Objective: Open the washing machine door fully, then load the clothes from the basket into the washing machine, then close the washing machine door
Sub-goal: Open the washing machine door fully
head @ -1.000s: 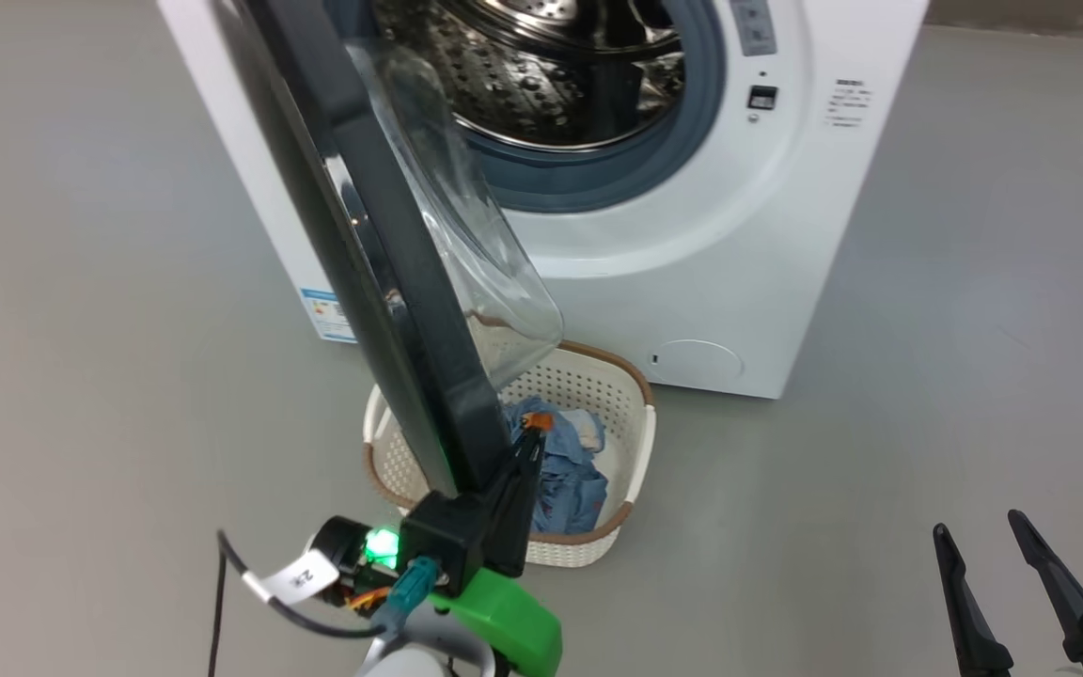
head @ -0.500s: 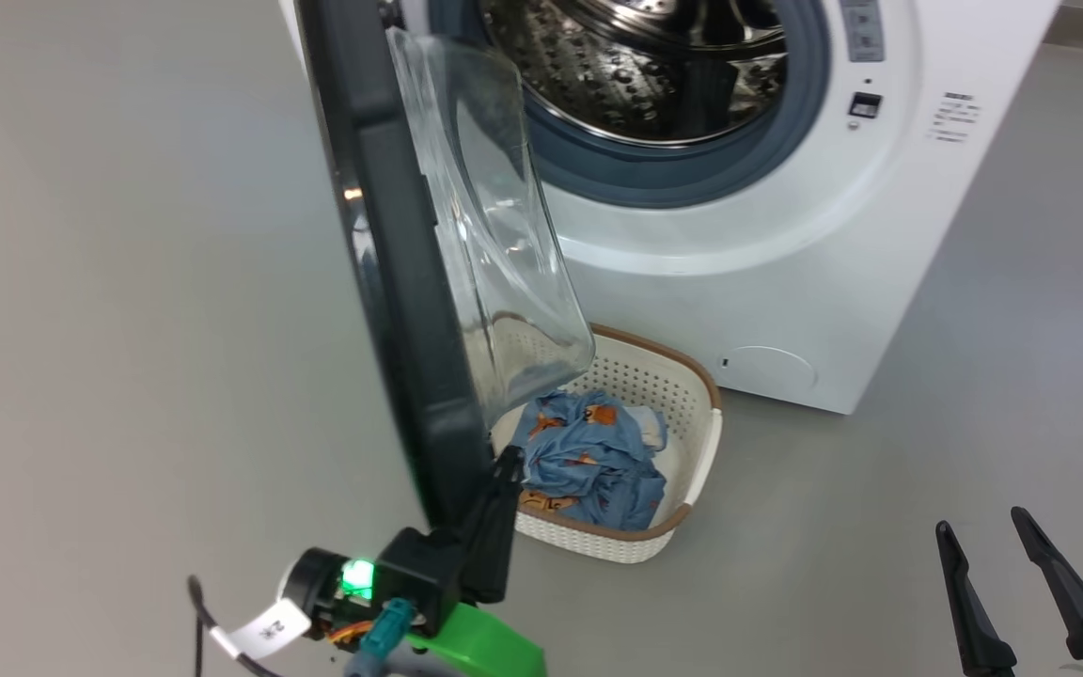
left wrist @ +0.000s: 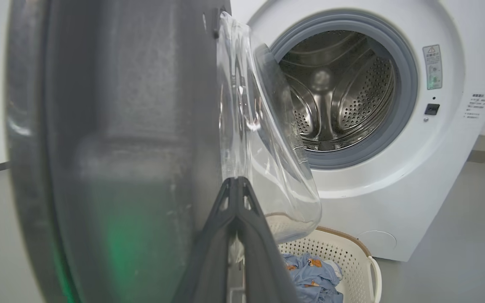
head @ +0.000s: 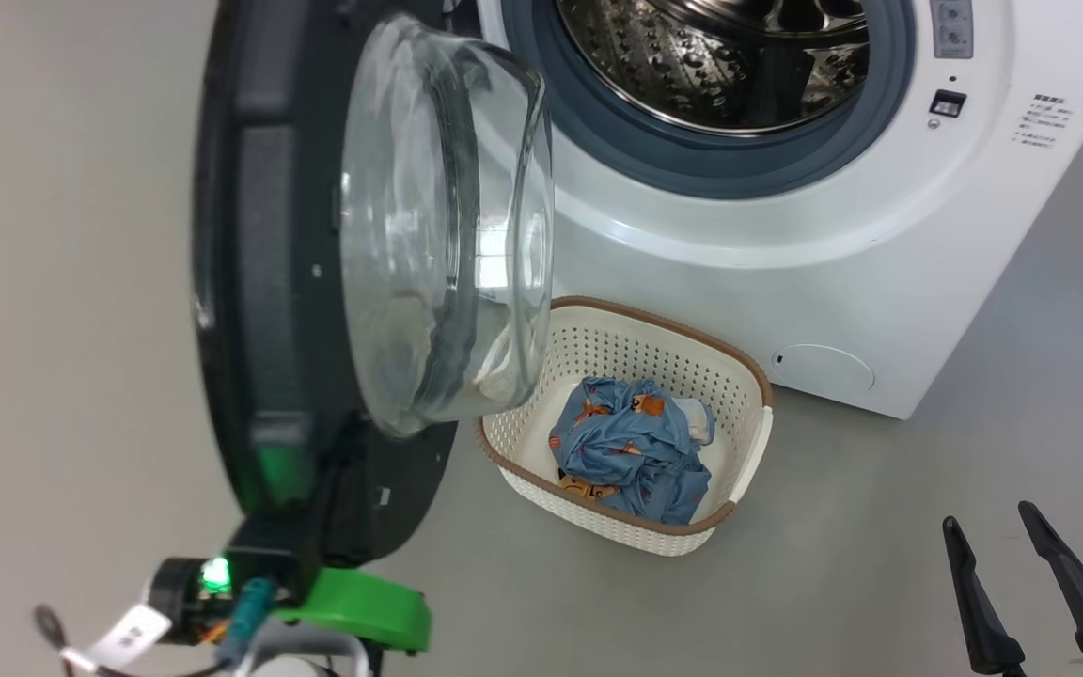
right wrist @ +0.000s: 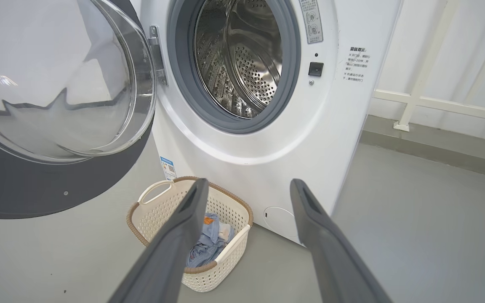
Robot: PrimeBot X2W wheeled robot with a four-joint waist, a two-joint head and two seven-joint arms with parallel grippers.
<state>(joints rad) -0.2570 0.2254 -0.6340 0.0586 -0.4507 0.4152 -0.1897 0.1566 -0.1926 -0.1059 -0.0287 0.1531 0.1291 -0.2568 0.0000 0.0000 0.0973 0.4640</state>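
My left gripper [left wrist: 236, 183] has its fingers together, the tips pressed against the inner face of the washing machine door [left wrist: 120, 126], which stands wide of the washing machine [head: 786, 282]. My right gripper [head: 989, 515] hangs idle, fingers apart. The clothes [head: 635, 451] lie in the basket [head: 673, 324] on the floor below the drum. My worry: the tips slide off the glossy rim and the door swings back over the basket. The blue label [right wrist: 168, 167] and the print beside the latch are too small to read.
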